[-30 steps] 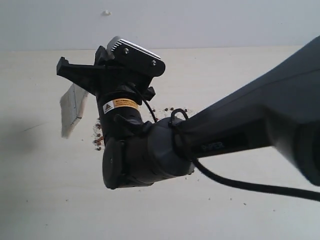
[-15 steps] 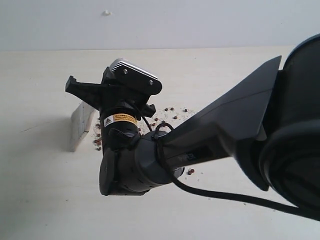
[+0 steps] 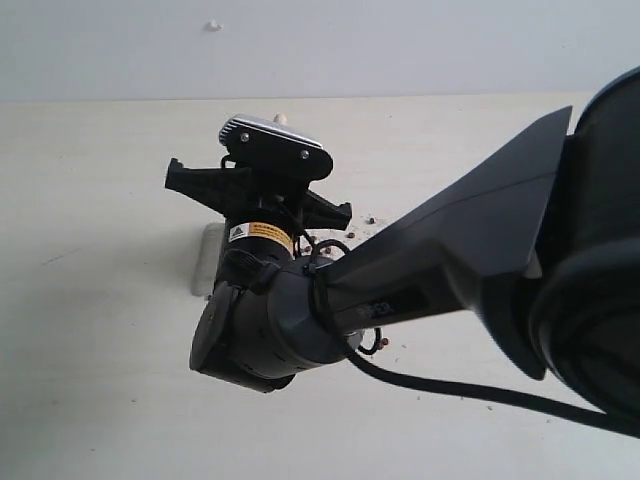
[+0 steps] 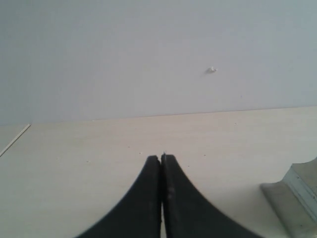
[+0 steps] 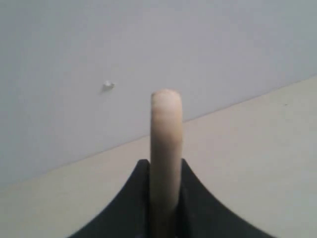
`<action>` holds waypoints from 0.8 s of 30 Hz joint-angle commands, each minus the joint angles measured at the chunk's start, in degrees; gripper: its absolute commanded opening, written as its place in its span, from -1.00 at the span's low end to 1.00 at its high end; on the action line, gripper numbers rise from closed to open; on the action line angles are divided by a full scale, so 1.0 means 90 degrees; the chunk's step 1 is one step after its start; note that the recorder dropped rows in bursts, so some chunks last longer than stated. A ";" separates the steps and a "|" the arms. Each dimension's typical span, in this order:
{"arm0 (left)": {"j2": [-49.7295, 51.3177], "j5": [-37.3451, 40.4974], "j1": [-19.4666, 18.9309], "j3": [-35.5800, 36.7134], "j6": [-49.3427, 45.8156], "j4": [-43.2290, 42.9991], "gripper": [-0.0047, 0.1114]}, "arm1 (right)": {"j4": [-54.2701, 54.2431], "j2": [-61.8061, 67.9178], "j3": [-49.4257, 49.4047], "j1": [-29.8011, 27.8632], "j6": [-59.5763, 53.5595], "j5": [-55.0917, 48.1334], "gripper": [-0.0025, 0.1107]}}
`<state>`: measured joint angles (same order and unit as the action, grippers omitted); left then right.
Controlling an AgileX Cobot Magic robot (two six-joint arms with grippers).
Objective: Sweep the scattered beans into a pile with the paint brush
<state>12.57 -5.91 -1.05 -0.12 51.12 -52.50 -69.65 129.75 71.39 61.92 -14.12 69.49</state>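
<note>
Right tool (image 5: 165,166) clenched on brush (image 5: 166,124) handle. Bristles (image 3: 207,262) below tool, seemingly down on counter (image 3: 100,380). Left tool (image 4: 161,158) clamped shut, empty, away from brush. Few beans (image 3: 371,220) show beyond tool; rest hidden under your wrist.

Risks:
- You press hard: bristles splay, beans flick away.
- Handle twists in grip.
- You sweep blind: stragglers get missed.

On my right wrist feed, the black two-fingered tool (image 5: 164,171) grips the pale wooden handle of the flat paint brush (image 5: 166,144), pinching it from both sides. The handle stands up between the fingers, its rounded end against a plain grey-blue wall (image 5: 208,44). A small white speck (image 5: 108,86) sits on that wall. The cream tabletop (image 5: 257,163) stretches behind.
</note>
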 commanded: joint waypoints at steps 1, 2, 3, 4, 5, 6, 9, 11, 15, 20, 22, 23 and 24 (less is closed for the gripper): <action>-0.0025 0.0027 -0.0012 0.0014 0.0000 0.0019 -0.92 | -0.1037 -0.0068 -0.0016 -0.0001 -0.0972 0.0052 -0.96; -0.0025 0.0027 -0.0012 0.0014 0.0000 0.0019 -0.92 | -0.1210 -0.0130 -0.0016 -0.0001 -0.1204 0.0052 -0.96; -0.0025 0.0027 -0.0012 0.0014 0.0000 0.0019 -0.92 | -0.1304 -0.0169 -0.0016 -0.0001 -0.1484 0.0052 -0.96; -0.0025 0.0027 -0.0012 0.0014 0.0000 0.0019 -0.92 | -0.1393 -0.0204 -0.0016 -0.0001 -0.1777 0.0052 -0.96; -0.0025 0.0027 -0.0012 0.0014 0.0000 0.0019 -0.92 | -0.1440 -0.0228 -0.0016 -0.0001 -0.2026 0.0052 -0.96; -0.0025 0.0027 -0.0012 0.0014 0.0000 0.0019 -0.92 | -0.1469 -0.0256 -0.0016 -0.0001 -0.2274 0.0052 -0.96; -0.0025 0.0027 -0.0012 0.0014 0.0000 0.0019 -0.92 | -0.1769 -0.0313 -0.0016 -0.0001 -0.2671 0.0052 -0.96; -0.0025 0.0027 -0.0012 0.0014 0.0000 0.0019 -0.92 | -0.1931 -0.0328 -0.0016 -0.0001 -0.2866 0.0052 -0.96; -0.0025 0.0027 -0.0012 0.0014 0.0000 0.0019 -0.92 | -0.1991 -0.0333 -0.0016 -0.0001 -0.3110 0.0052 -0.96; -0.0025 0.0027 -0.0012 0.0014 0.0000 0.0019 -0.92 | -0.1985 -0.0333 -0.0016 -0.0001 -0.2913 0.0052 -0.96; -0.0025 0.0027 -0.0012 0.0014 0.0000 0.0019 -0.92 | -0.1896 -0.0333 -0.0016 -0.0001 -0.2663 0.0052 -0.96; -0.0025 0.0027 -0.0012 0.0014 0.0000 0.0019 -0.92 | -0.1711 -0.0333 -0.0016 -0.0001 -0.2556 0.0052 -0.96; -0.0025 0.0027 -0.0012 0.0014 0.0000 0.0019 -0.92 | -0.1633 -0.0343 -0.0016 -0.0001 -0.2556 0.0052 -0.96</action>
<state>12.57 -5.91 -1.05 -0.12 51.12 -52.50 -83.33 126.28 71.61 61.92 -37.43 72.85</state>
